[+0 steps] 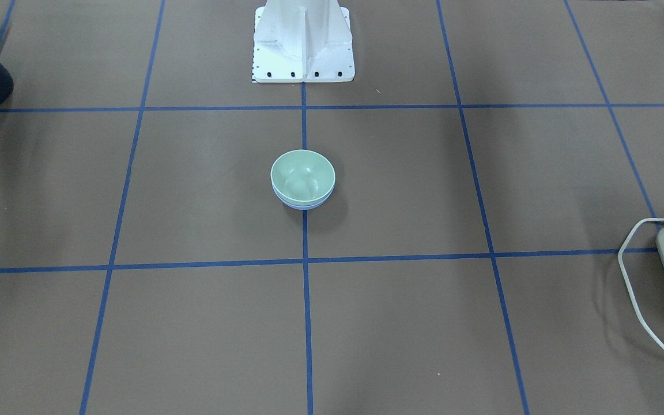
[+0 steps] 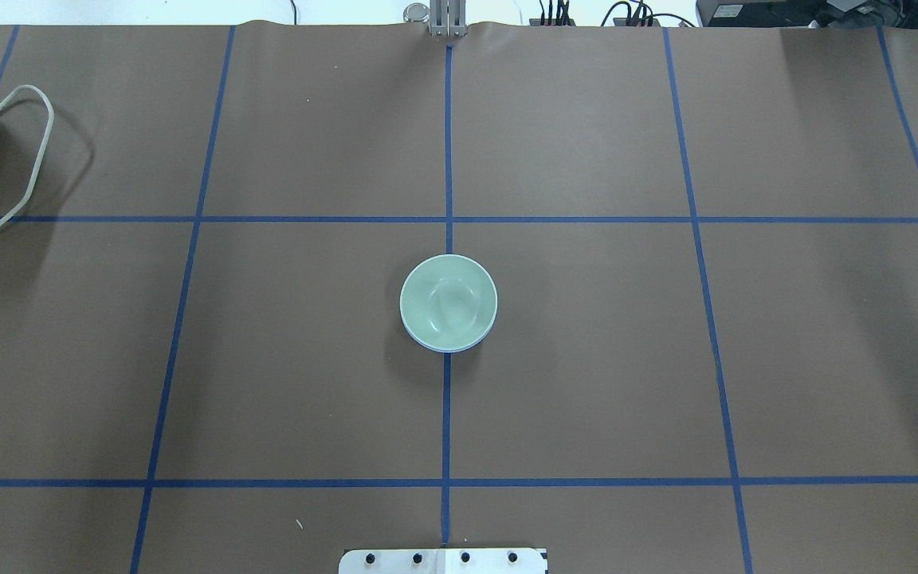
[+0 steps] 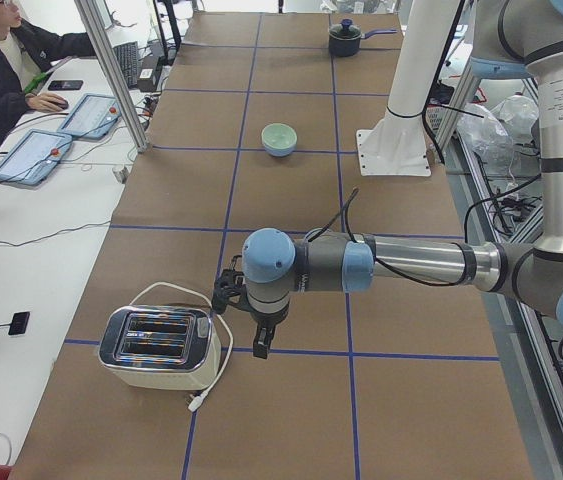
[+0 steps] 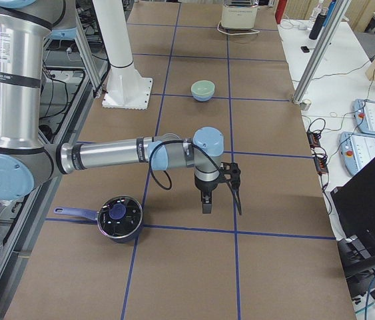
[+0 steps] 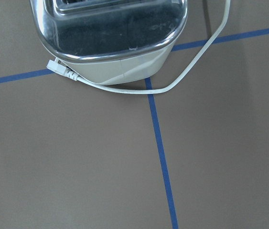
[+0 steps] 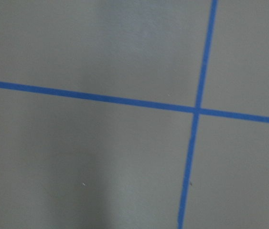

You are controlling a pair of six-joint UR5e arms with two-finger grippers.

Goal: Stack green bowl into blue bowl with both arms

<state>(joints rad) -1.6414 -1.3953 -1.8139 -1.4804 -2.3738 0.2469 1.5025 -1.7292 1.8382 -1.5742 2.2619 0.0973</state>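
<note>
The green bowl [image 1: 302, 174] sits nested inside the blue bowl [image 1: 303, 205] at the table's middle, on the centre tape line. Only a thin blue rim shows under it, also in the overhead view [image 2: 448, 348] below the green bowl [image 2: 448, 300]. Both arms are far from the bowls. My left gripper [image 3: 244, 325] hangs over the table beside the toaster; it shows only in the left side view, so I cannot tell if it is open. My right gripper [image 4: 222, 208] hangs near the pot; it shows only in the right side view, so I cannot tell its state.
A toaster [image 3: 156, 345] with a white cord lies at the table's end on my left, also in the left wrist view [image 5: 110, 43]. A dark lidded pot [image 4: 119, 217] stands at the end on my right. The white pedestal [image 1: 303, 46] stands behind the bowls. An operator sits at a side desk.
</note>
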